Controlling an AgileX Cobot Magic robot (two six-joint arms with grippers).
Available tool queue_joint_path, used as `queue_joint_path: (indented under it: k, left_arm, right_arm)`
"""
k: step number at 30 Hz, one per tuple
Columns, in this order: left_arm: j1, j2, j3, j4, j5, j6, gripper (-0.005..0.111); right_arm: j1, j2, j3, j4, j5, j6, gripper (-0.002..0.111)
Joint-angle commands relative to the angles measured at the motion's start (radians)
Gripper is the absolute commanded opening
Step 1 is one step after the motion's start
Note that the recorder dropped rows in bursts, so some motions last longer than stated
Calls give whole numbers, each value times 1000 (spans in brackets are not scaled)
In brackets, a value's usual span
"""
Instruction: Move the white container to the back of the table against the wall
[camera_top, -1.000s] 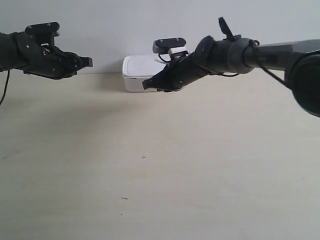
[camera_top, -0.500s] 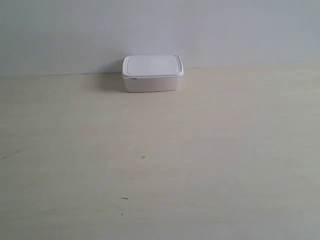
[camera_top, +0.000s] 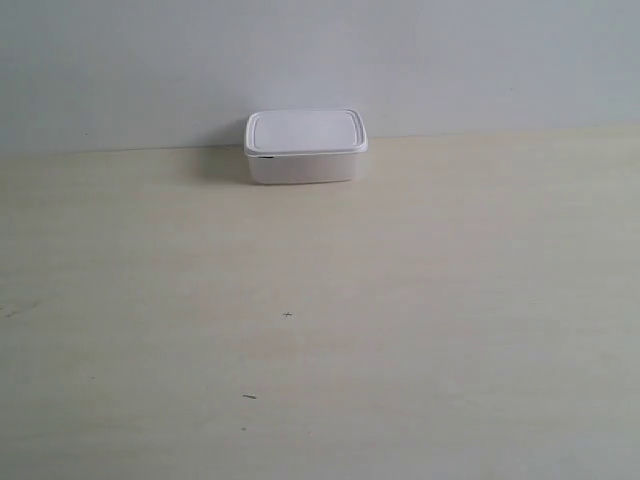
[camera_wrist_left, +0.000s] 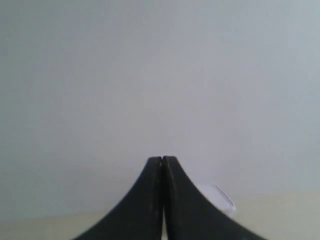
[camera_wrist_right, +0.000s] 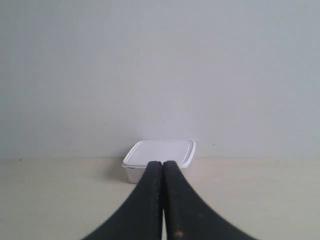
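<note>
Against the wall (camera_top: 320, 60), white container (camera_top: 305, 146) at table (camera_top: 420, 300) edge.

A wide pale beige wood-grain desk (camera_top: 450, 330) fills the lower two thirds of the exterior view. It runs back to a plain pale grey-white wall (camera_top: 480, 60) and meets it in a straight, faint seam. A few tiny dark specks (camera_top: 288, 315) dot the desk toward its front. The light is soft and diffuse, leaving only a dim shadow on the desk close to the wall. Both wrist views show the same wall above a narrow strip of desk.
</note>
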Motion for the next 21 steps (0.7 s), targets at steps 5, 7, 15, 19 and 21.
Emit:
queue_joint_path:
  k: [5,7,15,19,21]
  left_arm:
    - [1,90,25,-2,-34,14,0]
    - [1,90,25,-2,16,16,0]
    - [1,90,25,2,62,16,0]
    - [1,90,25,2,70,16,0]
    - [1,90,25,-2,100,16,0]
  right_arm:
    - [1,62,16,-7,-105,2,0]
    - [1,60,16,-7,-103,2,0]
    - [1,60,16,-7,-103,2,0]
    - [1,60,16,-7,-103,2,0]
    - [1,60,16,7,-101,2,0]
